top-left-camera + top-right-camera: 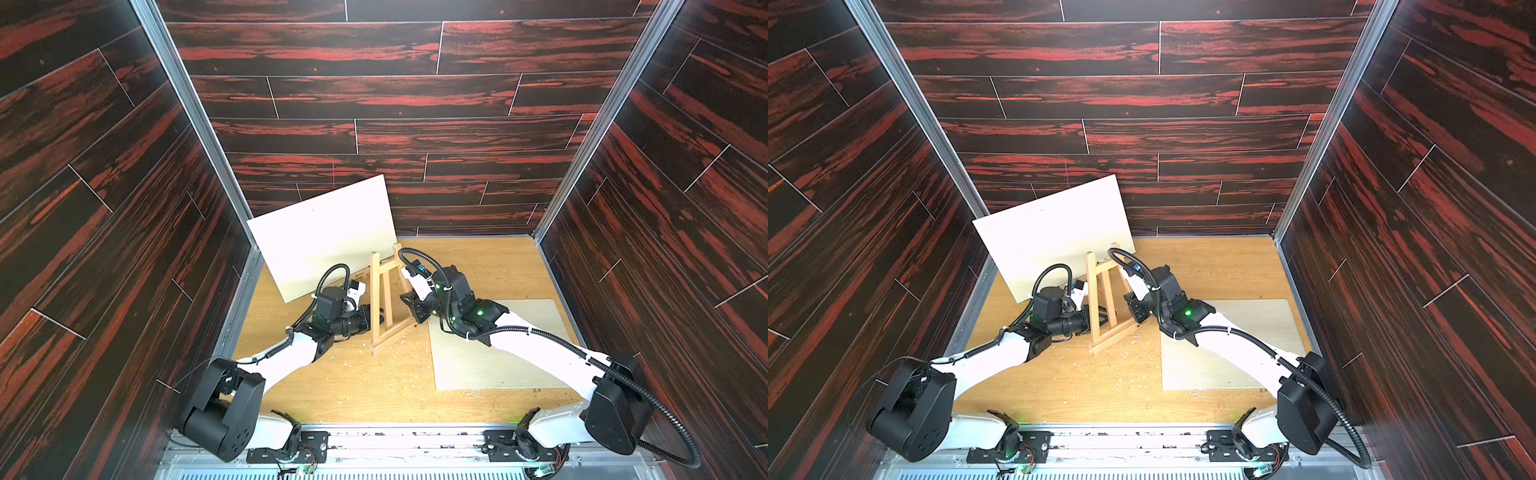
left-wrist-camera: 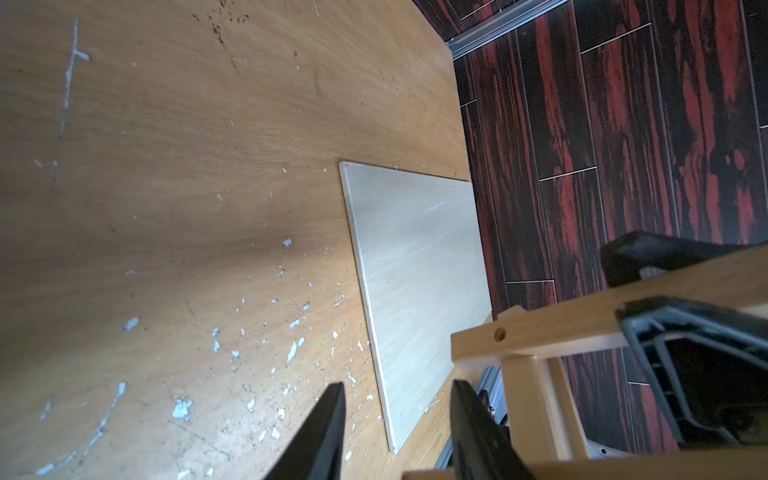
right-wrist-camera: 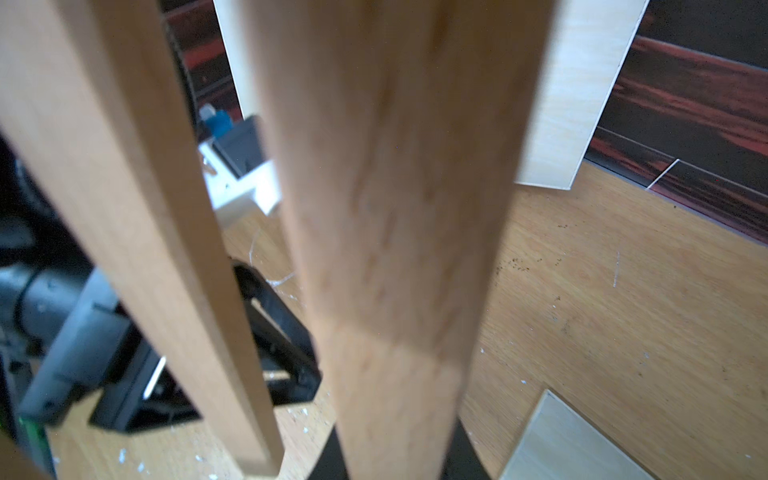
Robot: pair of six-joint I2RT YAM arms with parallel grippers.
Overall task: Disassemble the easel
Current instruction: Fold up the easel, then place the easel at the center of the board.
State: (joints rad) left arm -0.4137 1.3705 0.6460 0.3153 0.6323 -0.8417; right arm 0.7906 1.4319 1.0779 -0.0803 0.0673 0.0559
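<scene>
We see a white board (image 1: 324, 237) leaning at the tabletop's (image 1: 374, 395) far left corner, a pale panel (image 1: 465, 365) flat by its right edge, and flecks (image 2: 293, 351) strewn mid-tabletop.

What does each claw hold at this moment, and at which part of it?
The right claw is shut on the wooden easel, on the lower part of one leg. The left claw is open beside the easel and holds nothing.
</scene>
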